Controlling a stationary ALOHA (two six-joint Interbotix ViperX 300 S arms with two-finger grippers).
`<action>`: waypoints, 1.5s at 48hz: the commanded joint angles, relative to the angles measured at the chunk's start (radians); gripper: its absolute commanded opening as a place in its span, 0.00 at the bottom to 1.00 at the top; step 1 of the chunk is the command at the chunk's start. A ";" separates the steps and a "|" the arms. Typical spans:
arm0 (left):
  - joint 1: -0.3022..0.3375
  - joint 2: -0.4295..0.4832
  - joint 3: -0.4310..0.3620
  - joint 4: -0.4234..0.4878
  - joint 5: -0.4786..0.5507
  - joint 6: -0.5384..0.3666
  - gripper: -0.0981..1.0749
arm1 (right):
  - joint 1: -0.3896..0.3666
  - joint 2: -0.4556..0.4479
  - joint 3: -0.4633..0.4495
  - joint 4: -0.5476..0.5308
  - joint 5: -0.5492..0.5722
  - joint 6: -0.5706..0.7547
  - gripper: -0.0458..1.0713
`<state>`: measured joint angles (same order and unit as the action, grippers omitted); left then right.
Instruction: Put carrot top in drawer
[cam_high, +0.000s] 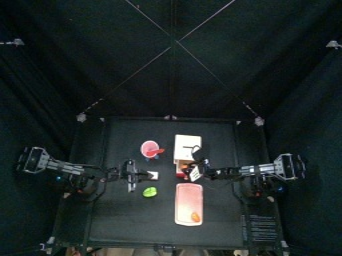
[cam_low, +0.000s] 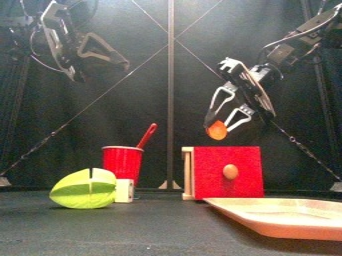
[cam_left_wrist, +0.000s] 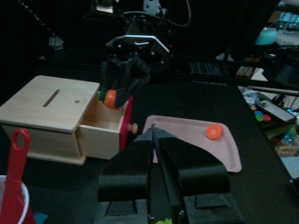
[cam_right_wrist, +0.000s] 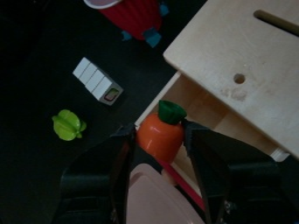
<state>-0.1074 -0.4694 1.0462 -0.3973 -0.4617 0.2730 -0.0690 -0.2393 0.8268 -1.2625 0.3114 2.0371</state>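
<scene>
Nearest the front camera lies a salmon-pink rectangular plastic tray (cam_low: 274, 215), flat on the black table (cam_low: 134, 230) at the right. Beside it to the left sits a bright green rounded lump (cam_low: 83, 188), with a small white block just beside that. Behind these stand a red round cup (cam_low: 123, 162) holding a red spoon-like utensil (cam_low: 144, 135), and a pale wooden cabinet with a red-fronted drawer (cam_low: 225, 172).

Right gripper (cam_low: 218, 128) hangs in the air above the cabinet, well clear of the table. Its two black jaws are clamped on a small orange carrot piece with a green top (cam_right_wrist: 162, 133); the right wrist view shows the piece held between the jaws, over the cabinet's edge and the near end of the pink tray. Cabinet drawer stands pulled out, as seen from the left wrist.

A second small orange-red blob (cam_left_wrist: 214, 132) rests on the pink tray.

Left gripper (cam_left_wrist: 163, 166) hovers to the left of the cabinet, above the table; its jaws appear close together with nothing between them, though the view is dark.
</scene>
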 joint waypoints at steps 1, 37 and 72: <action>-0.002 0.000 -0.012 0.002 -0.009 0.000 0.50 | -0.008 -0.009 -0.018 -0.009 0.003 0.000 0.61; -0.002 0.002 -0.012 0.002 -0.009 0.000 0.50 | -0.018 0.078 -0.071 -0.018 0.005 0.000 0.63; -0.002 0.000 -0.011 0.002 -0.009 0.000 0.50 | -0.015 0.081 -0.080 -0.012 0.003 0.000 0.87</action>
<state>-0.1074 -0.4679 1.0462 -0.3973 -0.4617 0.2730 -0.0828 -0.1442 0.7731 -1.2732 0.3145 2.0387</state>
